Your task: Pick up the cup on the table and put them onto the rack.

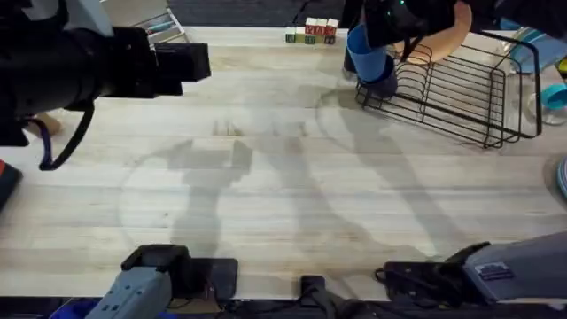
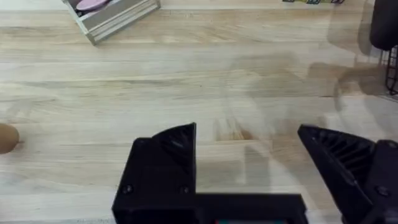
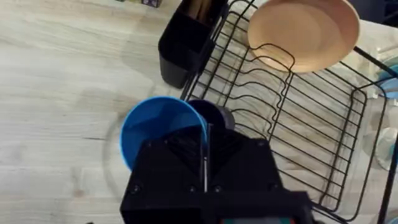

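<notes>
My right gripper is shut on the rim of the bright blue cup, which hangs at the left end of the black wire rack. From overhead the same blue cup shows under the dark right arm. A dark navy cup sits right behind it, inside the rack's corner, seen from above as the navy cup. Over the bare table at the far left, my left gripper is open and holds nothing.
A peach plate stands in the rack's prongs, and a black caddy hangs on its end. Lettered blocks and a grey tray sit at the far edge. A teal bowl lies right of the rack.
</notes>
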